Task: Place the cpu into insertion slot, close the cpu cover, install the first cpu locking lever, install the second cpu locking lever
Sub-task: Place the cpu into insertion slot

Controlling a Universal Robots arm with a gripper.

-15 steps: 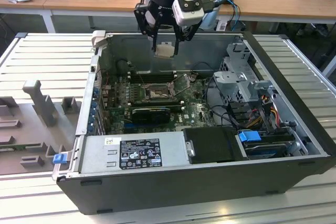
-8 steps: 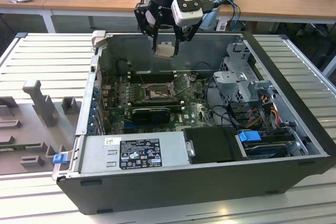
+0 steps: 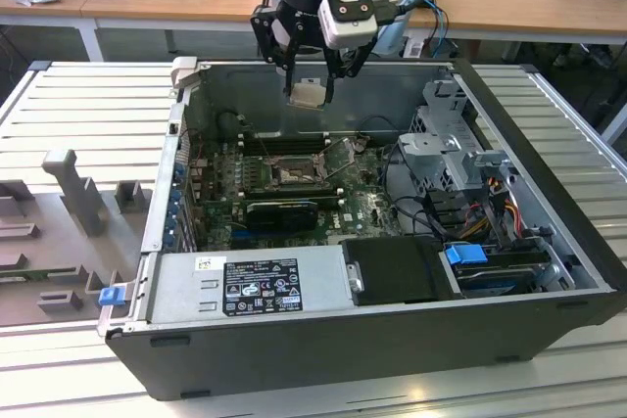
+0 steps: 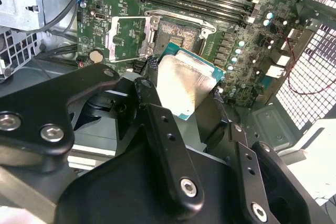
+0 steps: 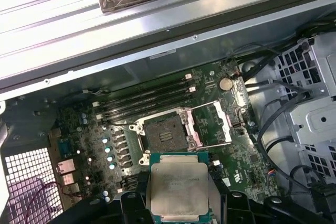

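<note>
My gripper (image 3: 310, 91) hangs above the open computer case, shut on the cpu (image 3: 309, 94), a flat pale silver chip held by its edges. Both wrist views show the cpu (image 4: 186, 85) (image 5: 177, 187) between the black fingers (image 4: 157, 116), well above the motherboard. Below it lies the insertion slot (image 3: 294, 175) (image 4: 181, 35) (image 5: 163, 134), a dark square socket with a metal rim and nothing in it. The cpu cover (image 3: 340, 154) (image 4: 127, 38) (image 5: 211, 124) is swung open and lies beside the socket.
Long black memory slots (image 3: 282, 144) run behind the socket and a black expansion card (image 3: 282, 210) lies in front of it. A power supply (image 3: 250, 281), a drive cage (image 3: 451, 144) and cables (image 3: 490, 203) fill the case's front and right. Grey fixtures (image 3: 69, 193) stand outside at the left.
</note>
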